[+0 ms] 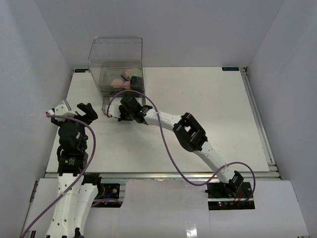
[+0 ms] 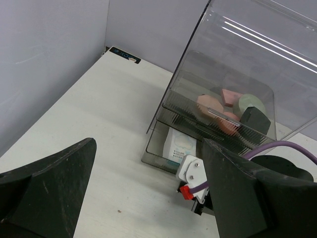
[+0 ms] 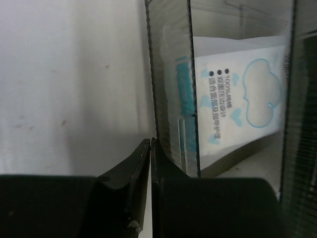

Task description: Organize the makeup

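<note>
right claw (image 3: 150, 148) pressed together, nothing visible between, at drawer (image 3: 171, 99) front. left claw (image 2: 148, 171) spread, left side. makeup (image 2: 225, 106) looks light, hard, slick: pinch discs across the rim.

A clear plastic box (image 1: 116, 54) stands on the white table (image 1: 208, 114), a printed white packet (image 2: 181, 146) in its drawer.

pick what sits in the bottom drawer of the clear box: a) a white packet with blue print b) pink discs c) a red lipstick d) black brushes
a, the white packet with blue print lies in the bottom drawer, while the pink discs sit on the level above.
</note>
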Controlling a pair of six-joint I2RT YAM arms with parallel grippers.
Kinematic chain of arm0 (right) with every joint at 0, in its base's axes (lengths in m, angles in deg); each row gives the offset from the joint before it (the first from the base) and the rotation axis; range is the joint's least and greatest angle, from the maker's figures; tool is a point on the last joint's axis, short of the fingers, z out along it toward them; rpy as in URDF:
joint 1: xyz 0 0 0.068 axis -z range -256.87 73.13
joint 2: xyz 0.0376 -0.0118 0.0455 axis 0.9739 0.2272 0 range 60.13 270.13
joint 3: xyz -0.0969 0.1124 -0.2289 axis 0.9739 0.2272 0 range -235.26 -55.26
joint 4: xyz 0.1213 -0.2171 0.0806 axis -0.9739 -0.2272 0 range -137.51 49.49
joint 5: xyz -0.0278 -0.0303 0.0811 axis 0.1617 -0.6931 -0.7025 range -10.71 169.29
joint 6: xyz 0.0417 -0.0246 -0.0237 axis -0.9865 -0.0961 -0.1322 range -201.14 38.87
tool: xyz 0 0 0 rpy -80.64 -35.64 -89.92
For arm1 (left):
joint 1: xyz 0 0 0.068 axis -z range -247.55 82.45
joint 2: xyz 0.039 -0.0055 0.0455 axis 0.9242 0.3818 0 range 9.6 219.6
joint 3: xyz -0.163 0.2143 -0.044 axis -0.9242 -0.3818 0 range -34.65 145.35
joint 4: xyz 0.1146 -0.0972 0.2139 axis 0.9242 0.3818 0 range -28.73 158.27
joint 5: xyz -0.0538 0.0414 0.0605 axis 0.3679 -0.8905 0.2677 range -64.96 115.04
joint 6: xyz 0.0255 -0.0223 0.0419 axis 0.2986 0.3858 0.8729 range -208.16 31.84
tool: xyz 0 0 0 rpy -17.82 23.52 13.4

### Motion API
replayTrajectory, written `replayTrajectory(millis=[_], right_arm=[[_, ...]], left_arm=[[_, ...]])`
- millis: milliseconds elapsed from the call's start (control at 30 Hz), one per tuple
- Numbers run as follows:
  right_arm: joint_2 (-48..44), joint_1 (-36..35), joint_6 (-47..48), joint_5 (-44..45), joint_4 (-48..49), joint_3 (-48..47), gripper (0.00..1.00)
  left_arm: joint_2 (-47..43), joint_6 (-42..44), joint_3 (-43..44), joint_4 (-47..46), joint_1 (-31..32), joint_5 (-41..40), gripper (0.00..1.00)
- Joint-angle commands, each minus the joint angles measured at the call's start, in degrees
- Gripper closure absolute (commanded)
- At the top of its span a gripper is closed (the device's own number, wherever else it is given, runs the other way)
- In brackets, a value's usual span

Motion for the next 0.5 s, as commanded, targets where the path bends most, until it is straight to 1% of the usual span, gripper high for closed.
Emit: replayTrajectory(millis=[0, 100, 200, 400, 467], right_arm=[[1.58, -0.12, -1.26, 10.17, 12.15, -3.6, 0.9], [2.56, -0.04, -1.78, 12.64, 15.63, -3.24, 0.84], [3.42, -0.04, -1.54, 14.87, 19.59, -2.53, 0.72], [4.63, 0.24, -0.04, 17.72, 24.32, -2.01, 0.6], [4.88, 0.43, 0.26, 18.49, 25.59, -1.66, 0.54]], left_arm=[[-0.22, -0.2, -0.34, -0.89, -0.24, 0.81, 0.02], [-0.15, -0.29, -0.33, -0.95, -0.24, 0.97, 0.02], [-0.11, -0.29, -0.33, -0.91, -0.24, 1.07, 0.02], [0.03, -0.29, -0.35, -0.97, -0.33, 1.16, 0.02], [-0.04, -0.29, -0.33, -0.97, -0.33, 1.17, 0.02]])
